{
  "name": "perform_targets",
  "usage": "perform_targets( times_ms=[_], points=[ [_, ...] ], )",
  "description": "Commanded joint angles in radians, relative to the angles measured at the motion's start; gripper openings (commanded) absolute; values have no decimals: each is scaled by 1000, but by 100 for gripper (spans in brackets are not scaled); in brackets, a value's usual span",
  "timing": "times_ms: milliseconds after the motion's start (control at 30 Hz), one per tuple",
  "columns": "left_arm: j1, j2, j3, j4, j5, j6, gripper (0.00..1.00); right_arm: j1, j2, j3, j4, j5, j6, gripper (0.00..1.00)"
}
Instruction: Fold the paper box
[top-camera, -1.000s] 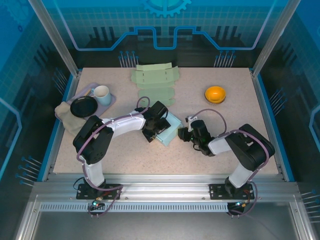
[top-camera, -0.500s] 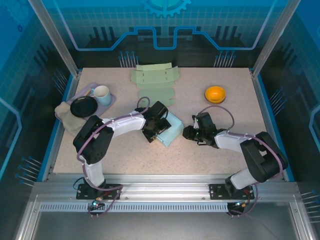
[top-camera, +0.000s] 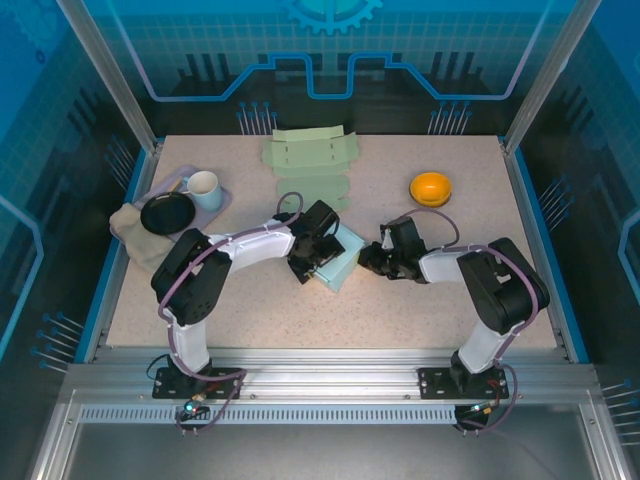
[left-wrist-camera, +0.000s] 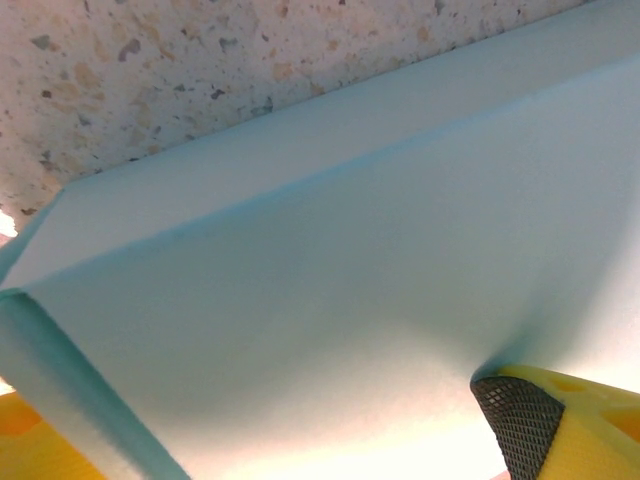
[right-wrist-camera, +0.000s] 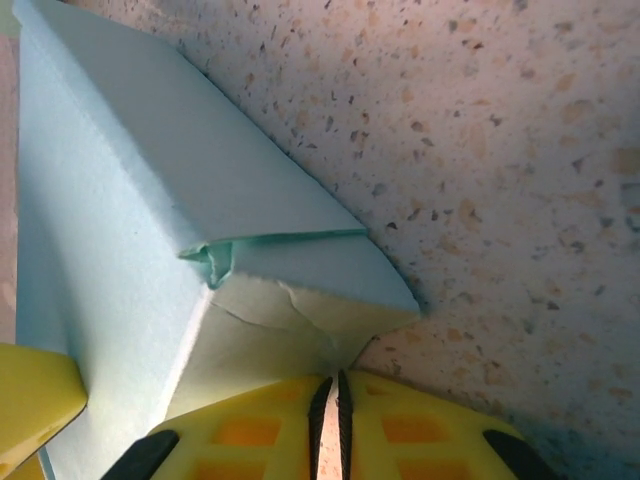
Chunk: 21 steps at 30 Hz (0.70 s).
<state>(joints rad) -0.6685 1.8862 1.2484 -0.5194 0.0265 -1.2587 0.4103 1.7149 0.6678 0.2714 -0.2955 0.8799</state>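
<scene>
I'm seeing the pale blue paper box (top-camera: 338, 258) lying mid-counter (top-camera: 250, 300). The left fingers (left-wrist-camera: 520, 420) are standing spread wide across its panel; the right fingers (right-wrist-camera: 335, 400) are pressing together at its creased corner flap (visible from the right wrist).

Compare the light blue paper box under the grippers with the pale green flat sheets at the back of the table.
The light blue paper box is partly folded, with raised creased panels; the pale green flat sheets lie unfolded. The blue box sits mid-table between the left gripper and right gripper; the green sheets lie untouched at the far edge. Both look like thin box blanks.
</scene>
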Motion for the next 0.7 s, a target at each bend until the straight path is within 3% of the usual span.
perform_targets(
  times_ms=[0, 333, 467, 667],
  points=[
    [-60, 73, -19, -96, 95, 39, 89, 33, 57, 30, 78, -54, 32, 17],
    [-54, -111, 66, -193, 4, 236, 94, -58, -9, 66, -196, -54, -87, 15],
    [-30, -176, 98, -190, -27, 360, 95, -80, -37, 111, -315, -66, -181, 9],
    [100, -219, 97, -80, 91, 647, 95, -122, -55, 205, -496, -58, -295, 4]
  ],
)
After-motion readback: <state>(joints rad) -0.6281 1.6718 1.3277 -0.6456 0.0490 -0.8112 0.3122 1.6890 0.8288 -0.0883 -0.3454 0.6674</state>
